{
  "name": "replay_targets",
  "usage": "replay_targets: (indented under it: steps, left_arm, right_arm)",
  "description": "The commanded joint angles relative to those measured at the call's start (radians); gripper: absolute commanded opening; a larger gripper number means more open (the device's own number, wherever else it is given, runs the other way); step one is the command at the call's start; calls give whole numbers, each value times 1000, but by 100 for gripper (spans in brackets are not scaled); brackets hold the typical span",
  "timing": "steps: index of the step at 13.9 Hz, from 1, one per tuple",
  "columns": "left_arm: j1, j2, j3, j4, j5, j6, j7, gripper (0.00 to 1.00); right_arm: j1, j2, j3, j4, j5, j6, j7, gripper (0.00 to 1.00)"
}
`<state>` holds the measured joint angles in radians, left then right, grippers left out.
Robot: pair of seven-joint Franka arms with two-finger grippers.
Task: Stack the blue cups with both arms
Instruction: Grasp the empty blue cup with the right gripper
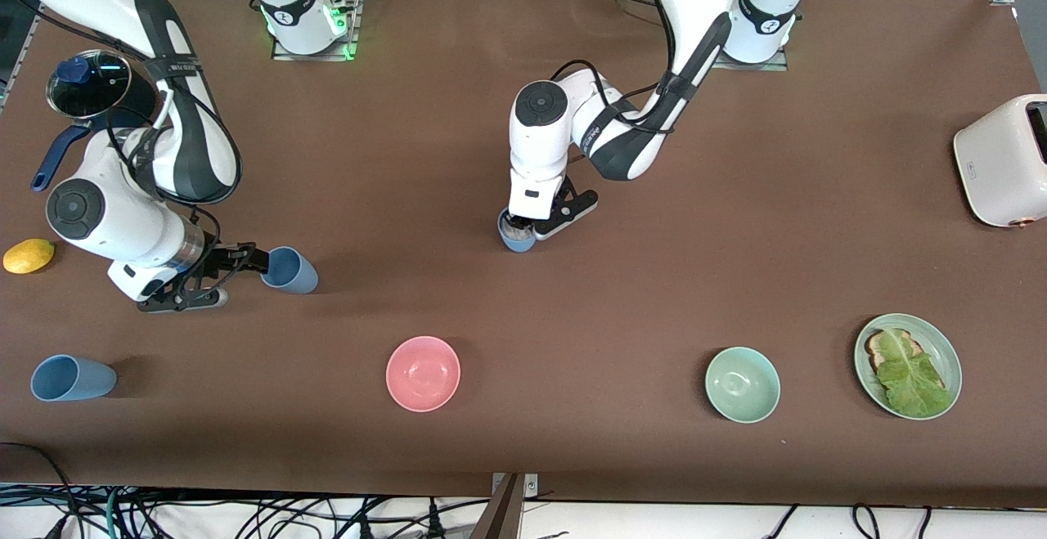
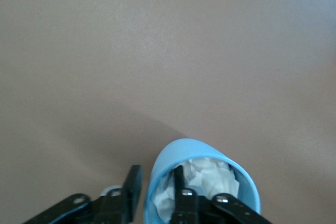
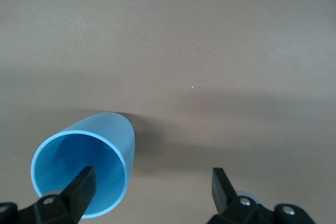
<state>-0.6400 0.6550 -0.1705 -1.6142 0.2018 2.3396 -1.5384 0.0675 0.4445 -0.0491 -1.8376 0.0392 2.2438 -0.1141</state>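
Left gripper (image 1: pixel 523 232): low at the middle of the tabletop (image 1: pixel 736 220), opening around the rim of an upright blue cup (image 1: pixel 515 238). One finger (image 2: pixel 181 195) sits inside the cup; the other finger (image 2: pixel 132 184) is outside it, with the wall loose between them. The cup holds crumpled white paper (image 2: pixel 210 177).

Right gripper (image 1: pixel 245 265): low at the right arm's end of the tabletop, pointing nearly straight down. Fingers spread wide. One finger (image 3: pixel 81 187) is at the rim of a second blue cup (image 1: pixel 290 270), which stands upright; whether that finger touches the rim cannot be told. The other finger (image 3: pixel 220 184) is well clear of the cup, over bare tabletop.

Third blue cup (image 1: pixel 72 378): upright near the front edge, at about 8 o'clock from the second cup, apart from both grippers.

Other items:
- Pink bowl (image 1: pixel 423 373), upright, near the front edge, at about 7 o'clock from the first cup.
- Green bowl (image 1: pixel 742 384), upright, near the front edge, toward the left arm's end.
- Green plate (image 1: pixel 949 359) with toast and a lettuce leaf (image 1: pixel 909 374), just at 3 o'clock from the green bowl.
- White toaster (image 1: pixel 1004 161), at the left arm's end.
- Lemon (image 1: pixel 29 256) and a blue-handled pan with a glass lid (image 1: pixel 88 85), at the right arm's end.
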Motion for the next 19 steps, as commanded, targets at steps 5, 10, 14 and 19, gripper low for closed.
replay_targets:
  steps: [5, 10, 14, 19]
  left_arm:
    - [-14, 11, 11, 33, 122, -2, 3, 100]
    - [-4, -47, 9, 33, 110, -26, 87, 100]
    - [11, -103, 6, 34, 108, -104, 203, 100]
    - [72, -184, 0, 74, 38, -253, 504, 100]
  right_arm:
    - [-8, 17, 11, -25, 53, 30, -21, 88]
    - [-8, 17, 21, -25, 53, 26, -19, 62]
    - [-5, 19, 25, -23, 67, 26, -18, 46]
    - [-6, 31, 25, -22, 71, 30, -16, 18]
